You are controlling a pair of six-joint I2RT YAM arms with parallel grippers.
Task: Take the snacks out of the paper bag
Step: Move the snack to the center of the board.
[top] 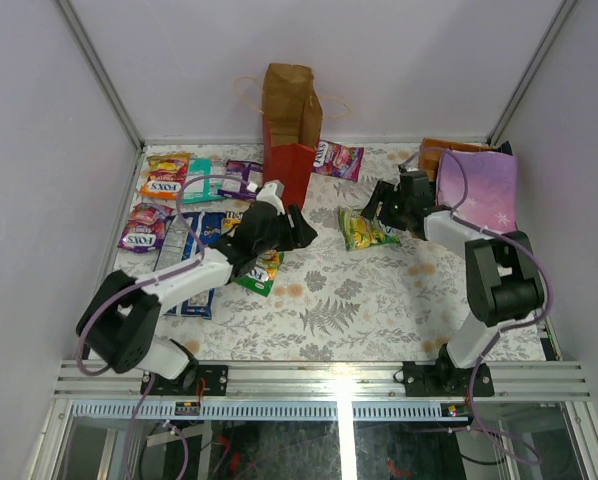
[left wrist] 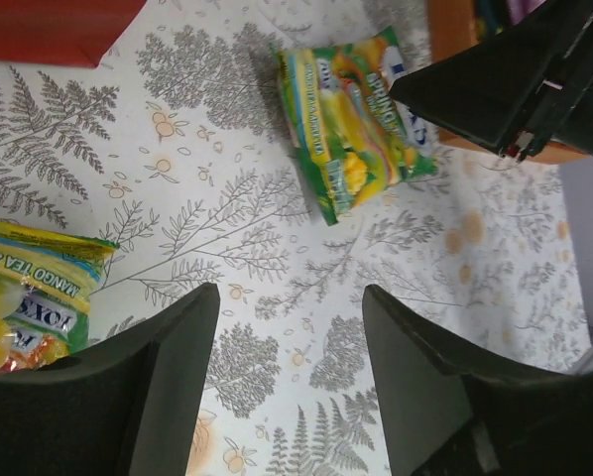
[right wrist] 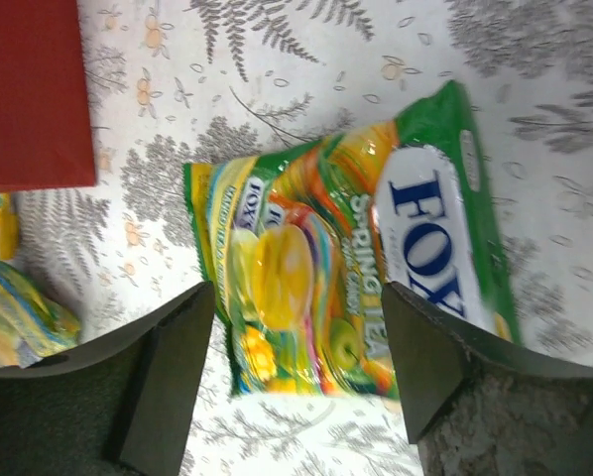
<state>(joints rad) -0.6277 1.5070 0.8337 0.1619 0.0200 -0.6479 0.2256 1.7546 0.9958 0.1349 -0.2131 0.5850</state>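
1. The left gripper (left wrist: 289, 293) is hanging over the patterned table (top: 379, 310) with its fingers spread and nothing between them, a yellow-green "MANGO TEA" packet (left wrist: 39, 288) lying just beside 1 finger. Judging from the empty fingers, the step in hand is moving open over the table near the laid packets. This arm is sitting nearest, so it should be rising clear of the laid packets before swinging toward the bag.
2. At the bag, the reach should be going straight down through the open top without dragging on the creased paper edge (a tall, light bag is probably tipping easily). What is lying inside is not showing in any view.
3. The right gripper (right wrist: 296, 290) is hanging spread above a green FOX'S packet (right wrist: 346, 288), pinching nothing; the packet is lying flat on the table. This arm could be steadying the bag's rim.
4. At the left, an orange packet (top: 166, 175), a teal pack (top: 197, 180), 2 purple packets and long blue packs (top: 194, 240) are lying flat together, glossy and thin.
5. The bag is standing upright at the far middle edge, showing brown kraft above and red below.
6. Right of its base, another purple packet (top: 337, 158) is lying just beside it.
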